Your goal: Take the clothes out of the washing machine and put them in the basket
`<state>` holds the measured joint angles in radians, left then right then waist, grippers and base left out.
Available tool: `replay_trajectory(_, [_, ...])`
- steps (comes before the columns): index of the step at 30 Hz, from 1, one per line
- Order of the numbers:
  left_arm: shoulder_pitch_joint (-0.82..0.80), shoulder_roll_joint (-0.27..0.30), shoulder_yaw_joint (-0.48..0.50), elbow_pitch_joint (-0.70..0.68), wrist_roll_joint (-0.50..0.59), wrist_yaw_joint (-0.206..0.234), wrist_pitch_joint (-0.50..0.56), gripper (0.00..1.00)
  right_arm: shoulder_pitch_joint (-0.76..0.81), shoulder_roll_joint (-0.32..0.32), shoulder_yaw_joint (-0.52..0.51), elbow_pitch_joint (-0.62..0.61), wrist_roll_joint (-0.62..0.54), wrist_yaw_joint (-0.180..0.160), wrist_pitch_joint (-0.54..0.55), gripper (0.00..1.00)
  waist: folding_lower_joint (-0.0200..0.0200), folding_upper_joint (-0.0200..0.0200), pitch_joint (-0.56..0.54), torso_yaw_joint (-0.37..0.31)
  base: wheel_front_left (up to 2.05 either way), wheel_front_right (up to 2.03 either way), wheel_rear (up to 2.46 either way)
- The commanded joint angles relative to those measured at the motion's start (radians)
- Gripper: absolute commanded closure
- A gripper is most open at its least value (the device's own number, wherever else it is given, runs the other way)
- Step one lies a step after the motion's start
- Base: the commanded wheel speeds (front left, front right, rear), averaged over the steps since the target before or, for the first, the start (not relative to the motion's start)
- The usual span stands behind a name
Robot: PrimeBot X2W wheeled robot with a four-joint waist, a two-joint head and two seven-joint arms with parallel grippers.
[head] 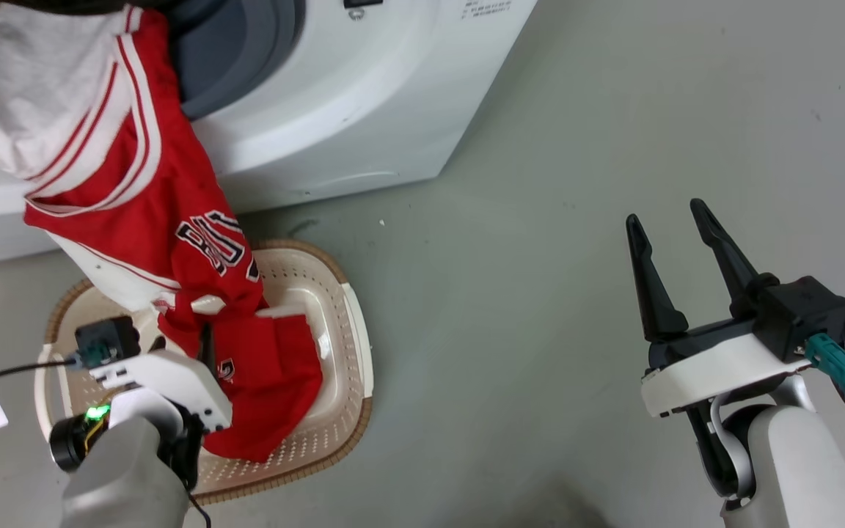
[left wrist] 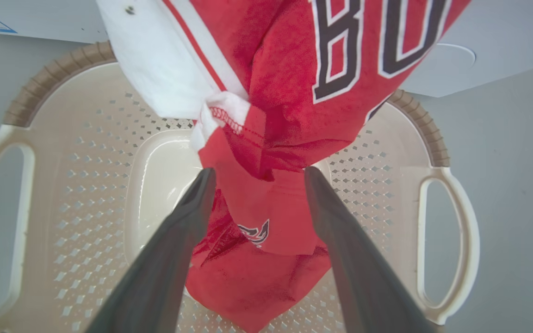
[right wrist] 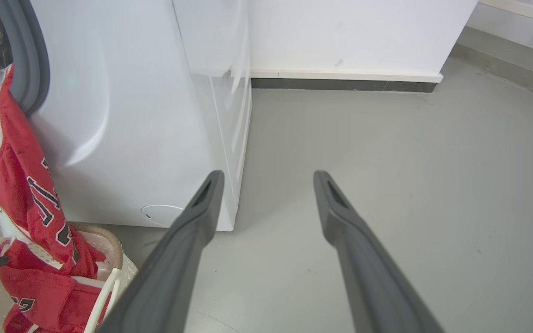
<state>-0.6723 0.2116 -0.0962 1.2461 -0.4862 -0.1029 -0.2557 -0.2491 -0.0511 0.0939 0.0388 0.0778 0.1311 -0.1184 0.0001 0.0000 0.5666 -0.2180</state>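
The left gripper [left wrist: 257, 175] hangs over the basket [left wrist: 86, 194] with its fingers [left wrist: 188, 217] spread apart, clamped on nothing. The red clothes [left wrist: 266, 92] droop down between them (whether the fabric brushes either finger cannot be told). The clothes trail out of the round mouth of the washing machine [head: 364, 110], with the white mesh inner side showing at the top. They run down its front, black lettering [head: 210, 246] facing out. Their lower end lies bunched on the basket's bottom.

The basket stands on the grey floor [head: 540, 293] just in front of the washing machine.

The right gripper [head: 664, 213] is also spread open and empty. It is held above bare floor to the right of the washing machine, well apart from the basket and the clothes.
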Motion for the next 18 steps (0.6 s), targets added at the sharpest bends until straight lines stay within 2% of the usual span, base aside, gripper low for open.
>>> replay_trajectory(1, [0.03, -0.003, -0.004, -0.003, 0.006, -0.001, -0.006, 0.0, 0.007, 0.002, -0.005, 0.006, -0.006, -0.001, -0.004, 0.0, -0.0001, 0.0, -0.041, 0.008, 0.0, 0.0, 0.0])
replay_trajectory(4, [0.05, -0.004, -0.004, -0.032, 0.014, 0.004, -0.01, 0.0, 0.021, 0.002, -0.012, 0.008, -0.01, -0.001, 0.0, 0.0, -0.0001, 0.0, -0.074, 0.016, 0.0, 0.0, 0.0])
replay_trajectory(13, [0.214, -0.035, 0.063, -0.335, 0.09, 0.05, -0.009, 0.0, 0.09, 0.002, -0.044, -0.015, -0.034, -0.001, 0.038, 0.0, -0.0001, 0.0, -0.205, 0.062, 0.0, 0.0, 0.0])
replay_trajectory(18, [0.266, -0.054, 0.096, -0.474, 0.152, 0.055, -0.009, 0.0, 0.12, 0.002, -0.053, -0.036, -0.034, -0.001, 0.059, 0.0, -0.0001, 0.0, -0.244, 0.076, 0.0, 0.0, 0.0])
